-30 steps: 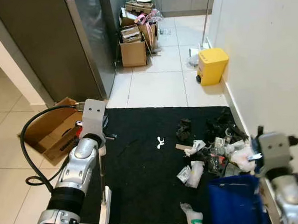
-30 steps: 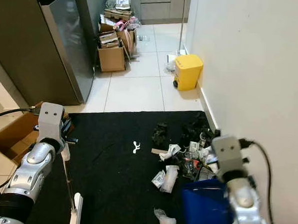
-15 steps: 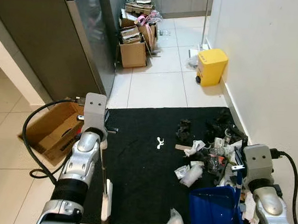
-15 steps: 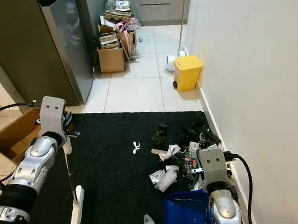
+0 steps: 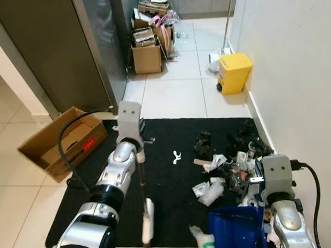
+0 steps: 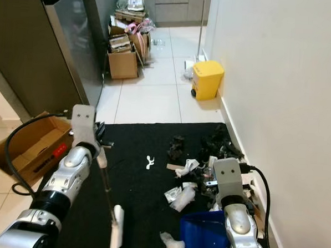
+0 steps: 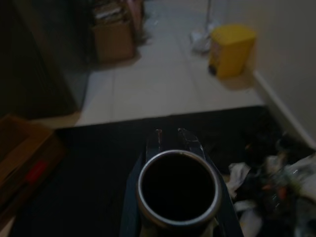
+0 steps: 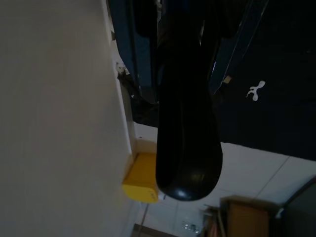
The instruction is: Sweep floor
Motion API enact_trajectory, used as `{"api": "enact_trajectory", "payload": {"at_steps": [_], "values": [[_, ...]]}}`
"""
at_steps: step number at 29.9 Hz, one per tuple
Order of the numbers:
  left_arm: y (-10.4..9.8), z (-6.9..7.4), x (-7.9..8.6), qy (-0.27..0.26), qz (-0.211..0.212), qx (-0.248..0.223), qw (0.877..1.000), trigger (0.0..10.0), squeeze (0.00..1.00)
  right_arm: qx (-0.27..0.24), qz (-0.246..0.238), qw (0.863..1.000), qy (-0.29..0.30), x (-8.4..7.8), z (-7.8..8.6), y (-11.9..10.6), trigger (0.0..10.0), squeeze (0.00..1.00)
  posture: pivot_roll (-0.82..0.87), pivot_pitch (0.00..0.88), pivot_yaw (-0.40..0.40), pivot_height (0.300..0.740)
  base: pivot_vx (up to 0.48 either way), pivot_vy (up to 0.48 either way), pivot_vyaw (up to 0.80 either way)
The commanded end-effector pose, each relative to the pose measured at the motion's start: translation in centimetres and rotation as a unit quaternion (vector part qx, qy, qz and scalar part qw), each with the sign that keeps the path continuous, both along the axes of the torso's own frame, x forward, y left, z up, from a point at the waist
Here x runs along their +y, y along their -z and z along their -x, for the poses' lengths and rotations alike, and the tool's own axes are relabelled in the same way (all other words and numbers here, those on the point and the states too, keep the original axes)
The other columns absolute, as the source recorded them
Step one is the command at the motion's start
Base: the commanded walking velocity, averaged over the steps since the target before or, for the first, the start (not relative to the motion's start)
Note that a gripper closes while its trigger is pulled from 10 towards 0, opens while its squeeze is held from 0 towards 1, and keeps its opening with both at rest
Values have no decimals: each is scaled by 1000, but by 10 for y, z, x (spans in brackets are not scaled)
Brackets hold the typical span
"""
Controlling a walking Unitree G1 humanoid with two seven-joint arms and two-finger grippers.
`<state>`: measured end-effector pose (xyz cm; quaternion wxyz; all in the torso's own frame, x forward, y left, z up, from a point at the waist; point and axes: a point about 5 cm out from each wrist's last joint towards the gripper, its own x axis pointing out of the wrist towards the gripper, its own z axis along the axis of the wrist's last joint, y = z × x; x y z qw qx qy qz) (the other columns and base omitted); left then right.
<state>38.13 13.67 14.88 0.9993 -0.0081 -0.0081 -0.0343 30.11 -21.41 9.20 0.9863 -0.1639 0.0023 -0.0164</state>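
Note:
My left gripper [image 5: 137,149] is shut on a broom's thin dark stick [image 5: 143,183], which slants down to a white lower part [image 5: 148,228] at the front of the black mat [image 5: 165,129]. In the left wrist view, the metal tube end [image 7: 178,190] sits between the fingers [image 7: 157,137]. My right gripper [image 5: 257,196] is shut on the black handle [image 8: 187,123] of a blue dustpan [image 5: 234,233] at the mat's front right. A pile of litter [image 5: 230,163] lies on the mat by the wall. A crumpled wrapper [image 5: 204,241] lies just left of the dustpan.
A small white scrap [image 5: 177,156] lies mid-mat. An open cardboard box [image 5: 59,143] sits left of the mat. The dark fridge [image 5: 64,41] stands at far left, with stacked boxes [image 5: 148,51] behind it. A yellow bin [image 5: 235,72] stands against the white wall [image 5: 301,81].
My left arm has swung to the right, carrying the broom's lower end rightward across the mat's front. The right arm and dustpan have shifted left and held there.

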Motion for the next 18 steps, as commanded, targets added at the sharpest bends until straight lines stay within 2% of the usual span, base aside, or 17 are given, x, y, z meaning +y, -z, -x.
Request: {"api": "enact_trajectory", "payload": {"at_steps": [1, 9, 14, 18], "values": [[-9, -3, -6, 3, 1, -29, 1000, 10000, 0, 52, 5, 999, 3, 1, 3, 16, 10000, 0, -66, 217, 101, 740, 0, 0, 0], [2, -1, -38, 33, 10, -21, 999, 10000, 0, 99, -45, 994, 5, 17, -1, 23, 10000, 0, -75, 221, 101, 740, 0, 0, 0], [4, 2, -44, 42, 22, -23, 999, 10000, 0, 112, -52, 992, 6, 20, 0, 24, 10000, 0, -68, 217, 100, 740, 0, 0, 0], [9, 4, -44, 41, 40, -18, 998, 10000, 0, 135, -85, 987, 19, 25, 2, 29, 10000, 0, -62, 215, 99, 740, 0, 0, 0]]}}
